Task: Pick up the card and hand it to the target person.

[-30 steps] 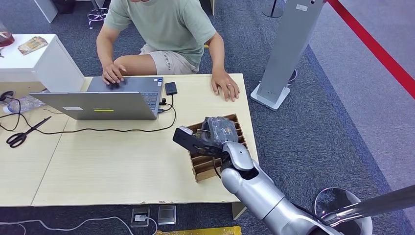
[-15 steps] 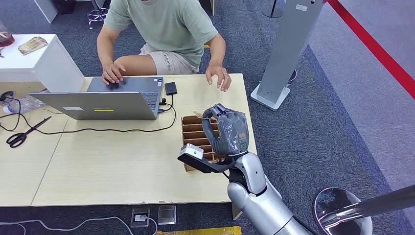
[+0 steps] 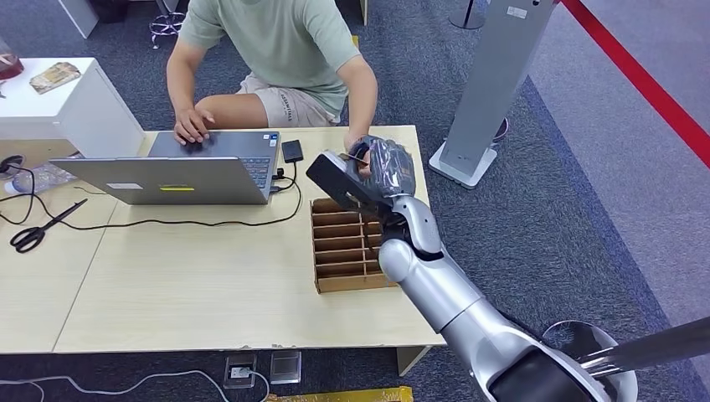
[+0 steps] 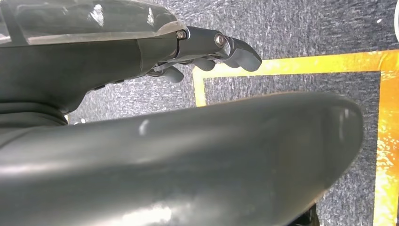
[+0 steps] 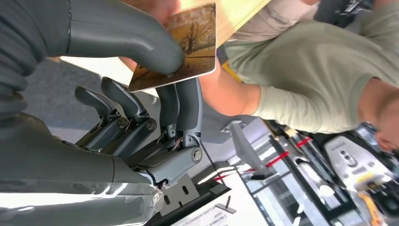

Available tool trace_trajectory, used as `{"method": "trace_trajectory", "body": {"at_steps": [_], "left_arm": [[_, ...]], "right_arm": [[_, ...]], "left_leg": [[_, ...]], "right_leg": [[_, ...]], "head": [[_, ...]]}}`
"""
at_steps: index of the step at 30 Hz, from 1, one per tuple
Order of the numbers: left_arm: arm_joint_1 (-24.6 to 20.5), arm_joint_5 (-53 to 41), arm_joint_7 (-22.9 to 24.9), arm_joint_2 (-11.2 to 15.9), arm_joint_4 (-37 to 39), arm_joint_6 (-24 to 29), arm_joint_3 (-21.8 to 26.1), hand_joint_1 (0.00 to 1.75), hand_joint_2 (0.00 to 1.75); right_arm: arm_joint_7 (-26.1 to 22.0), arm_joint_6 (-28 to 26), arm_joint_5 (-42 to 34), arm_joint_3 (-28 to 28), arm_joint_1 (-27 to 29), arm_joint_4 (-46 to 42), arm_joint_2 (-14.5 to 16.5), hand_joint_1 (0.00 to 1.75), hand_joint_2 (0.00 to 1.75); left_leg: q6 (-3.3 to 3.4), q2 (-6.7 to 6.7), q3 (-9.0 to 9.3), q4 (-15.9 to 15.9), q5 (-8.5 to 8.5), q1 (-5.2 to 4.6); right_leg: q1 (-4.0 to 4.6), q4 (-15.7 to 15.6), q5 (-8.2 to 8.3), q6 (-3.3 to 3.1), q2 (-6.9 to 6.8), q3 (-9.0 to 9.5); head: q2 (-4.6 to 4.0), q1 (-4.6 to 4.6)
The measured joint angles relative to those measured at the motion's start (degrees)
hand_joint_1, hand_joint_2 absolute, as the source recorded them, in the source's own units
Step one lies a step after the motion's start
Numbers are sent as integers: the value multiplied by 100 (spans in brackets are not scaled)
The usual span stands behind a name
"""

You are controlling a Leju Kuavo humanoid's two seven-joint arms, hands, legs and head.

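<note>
Head view, right hand pinching card above slotted box, laptop beside, person's arm beyond

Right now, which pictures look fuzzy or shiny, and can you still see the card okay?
Right wrist view: the card is sharp, pinched by the right hand; the person behind is blurry, and the hand's cover has a bright white glare. Left wrist view: the left hand is clear, with soft shine on the dark parts up close. Head view: evenly lit and sharp, but the card can't be made out.
</note>
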Motion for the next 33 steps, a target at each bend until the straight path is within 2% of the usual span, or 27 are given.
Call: {"method": "trace_trajectory", "body": {"at_steps": [4,9,13,19,25,29,33], "left_arm": [[-1,4,15,0,0,6,-1,0,0],[-1,-11,62,0,0,-2,-6,0,0],[-1,-25,71,0,0,-33,-21,0,0],[-21,-83,47,0,0,-81,-39,0,0],[-17,1,4,0,0,-20,-39,0,0],[-5,99,43,0,0,63,-37,0,0],[11,201,101,0,0,123,-34,0,0]], "right_arm": [[108,65,7,28,-380,647,109,169,175],[177,40,126,55,-523,1164,181,169,175],[257,35,232,81,-536,1413,205,0,175],[252,-45,220,102,-529,1620,206,0,175],[-116,-580,-177,21,-403,1562,127,0,175],[-340,-914,-555,-123,-14,1045,-49,0,175],[-531,-850,-1167,-294,590,217,-283,0,175]], "left_leg": [[0,0,0,0,0,0],[0,0,2,0,0,0],[0,0,3,1,0,0],[0,0,3,1,0,0],[0,1,4,1,-1,0],[1,1,6,1,-1,0],[1,0,6,2,-3,0]], "right_leg": [[0,0,0,0,0,0],[0,-1,0,0,1,1],[0,-1,0,0,1,0],[0,-1,0,0,2,-2],[0,-1,0,0,2,-2],[0,-2,0,0,2,-1],[0,-3,-1,0,2,-1]], "head": [[0,5],[0,9],[1,5],[0,2],[0,4],[1,7],[1,7]]}}
